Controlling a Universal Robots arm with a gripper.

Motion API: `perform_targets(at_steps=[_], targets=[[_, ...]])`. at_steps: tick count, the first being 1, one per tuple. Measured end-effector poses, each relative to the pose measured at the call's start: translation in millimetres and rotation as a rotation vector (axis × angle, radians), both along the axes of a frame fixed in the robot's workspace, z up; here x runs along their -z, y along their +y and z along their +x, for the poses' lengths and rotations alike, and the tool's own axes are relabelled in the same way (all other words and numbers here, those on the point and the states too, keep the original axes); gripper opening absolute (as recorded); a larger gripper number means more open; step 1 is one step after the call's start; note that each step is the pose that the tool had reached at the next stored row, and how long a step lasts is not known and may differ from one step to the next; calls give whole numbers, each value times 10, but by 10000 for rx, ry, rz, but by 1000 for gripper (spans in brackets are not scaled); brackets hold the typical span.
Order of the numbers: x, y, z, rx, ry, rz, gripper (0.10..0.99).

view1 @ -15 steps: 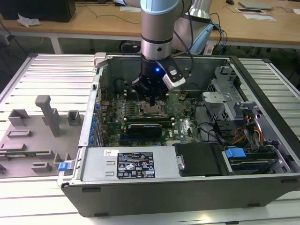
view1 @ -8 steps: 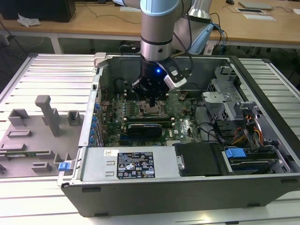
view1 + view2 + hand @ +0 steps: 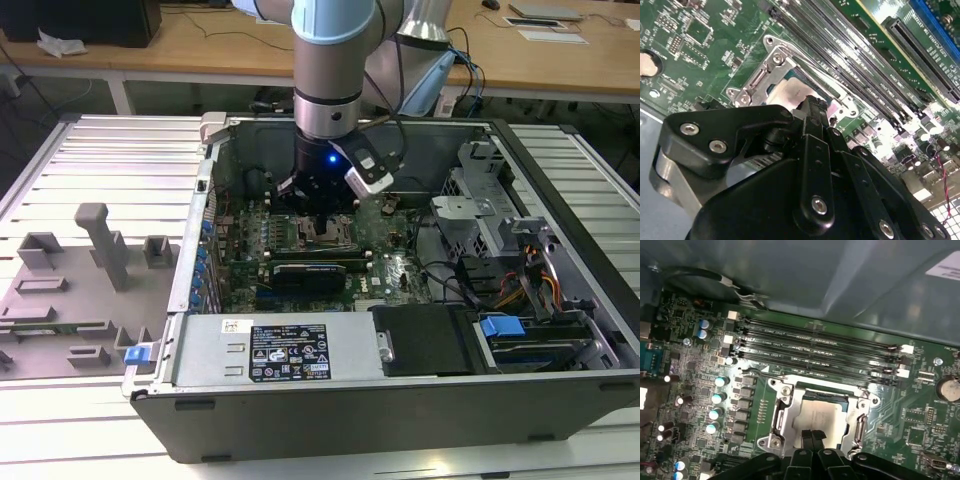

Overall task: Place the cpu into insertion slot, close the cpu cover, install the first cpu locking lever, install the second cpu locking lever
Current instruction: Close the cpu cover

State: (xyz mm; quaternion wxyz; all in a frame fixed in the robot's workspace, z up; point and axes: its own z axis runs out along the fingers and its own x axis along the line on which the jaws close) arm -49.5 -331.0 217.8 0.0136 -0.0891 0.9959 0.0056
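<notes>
Your black two-fingered end effector [image 3: 812, 436] is down inside the open grey desktop computer case [image 3: 575, 215], fingers together and clamped on nothing, tips right over the socket. The cpu [image 3: 821, 412], a small flat square chip with a pale silver-grey top, sits in the socket. The cpu cover [image 3: 784, 410], a thin silvery metal frame with an open middle, looks to be lying down around it.

That chip should be light and stiff but fragile underneath, so take it by its edges, never the contact face. The cover is springy sheet metal; press on its rim. I can make out one of the levers, but I can't clearly make out the other.

Room is tight: black memory slots [image 3: 815, 347] run close beside the socket on the green motherboard [image 3: 700, 390]. In the exterior view, the slatted metal tabletop [image 3: 110, 150] carries a grey fixture tray [image 3: 60, 290] at nine o'clock from the case.
</notes>
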Motion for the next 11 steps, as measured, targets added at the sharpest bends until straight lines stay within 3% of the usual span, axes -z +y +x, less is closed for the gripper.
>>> perform_targets(at_steps=[11], targets=[[68,2,-150,102,0,1,106]])
